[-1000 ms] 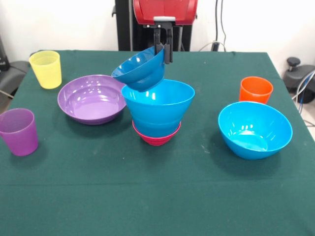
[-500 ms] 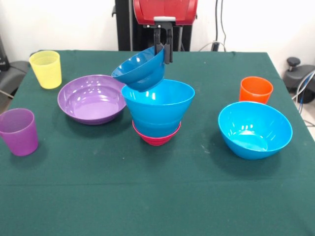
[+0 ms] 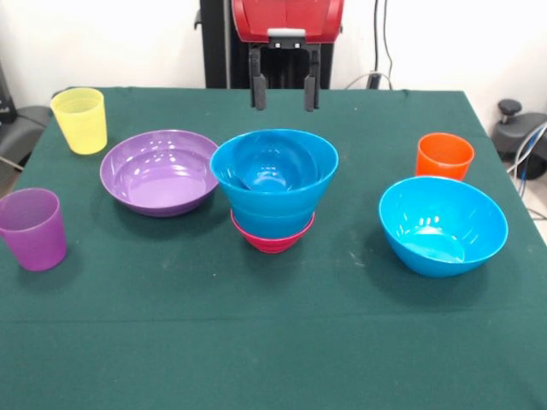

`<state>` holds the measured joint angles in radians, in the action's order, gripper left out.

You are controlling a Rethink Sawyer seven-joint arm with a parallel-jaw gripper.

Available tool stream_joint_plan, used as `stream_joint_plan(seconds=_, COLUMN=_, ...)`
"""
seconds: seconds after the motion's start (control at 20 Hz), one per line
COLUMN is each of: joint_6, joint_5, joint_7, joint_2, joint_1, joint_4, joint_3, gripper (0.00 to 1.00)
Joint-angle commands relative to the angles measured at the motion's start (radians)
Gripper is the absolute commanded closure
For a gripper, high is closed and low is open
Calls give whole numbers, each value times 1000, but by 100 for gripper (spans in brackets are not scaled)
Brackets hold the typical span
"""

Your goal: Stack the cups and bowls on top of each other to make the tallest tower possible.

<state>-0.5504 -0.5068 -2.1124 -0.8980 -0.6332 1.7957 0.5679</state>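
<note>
At the table's middle stands the tower: a magenta bowl (image 3: 272, 237) at the base, a larger blue bowl (image 3: 275, 192) on it, and a small blue bowl (image 3: 272, 164) nested inside that one. My gripper (image 3: 283, 96) hangs open just above and behind the stack, holding nothing. A wide purple bowl (image 3: 160, 172) lies left of the stack. Another blue bowl (image 3: 443, 225) sits at the right. A yellow cup (image 3: 80, 120) stands at the far left, a purple cup (image 3: 33, 229) at the near left, and an orange cup (image 3: 444, 156) at the right.
The green cloth-covered table (image 3: 273, 342) has bare room along its near side. Dark equipment and cables stand off the table's right edge.
The gripper opened and let go of the small blue bowl, which dropped from its tilted hold into the larger blue bowl. The fingers now stand wide apart above the stack.
</note>
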Motion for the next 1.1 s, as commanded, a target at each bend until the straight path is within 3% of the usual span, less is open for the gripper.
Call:
stream_joint_plan(seconds=0.05, joint_6=-88, joint_5=-15, joint_7=78, joint_2=-8, joint_1=27, joint_4=54, joint_3=-3, gripper=0)
stream_joint_plan(seconds=0.8, joint_6=-72, joint_5=-48, joint_7=83, joint_2=-9, joint_1=39, joint_4=27, joint_3=-15, gripper=0)
stream_joint_plan(seconds=0.9, joint_6=-49, joint_5=-68, joint_7=83, joint_2=-31, joint_1=37, joint_4=55, joint_3=-23, gripper=0)
stream_joint_plan(seconds=1.1, joint_6=-34, joint_5=-23, joint_7=119, joint_2=-125, joint_1=-31, joint_4=200, joint_3=5, gripper=0)
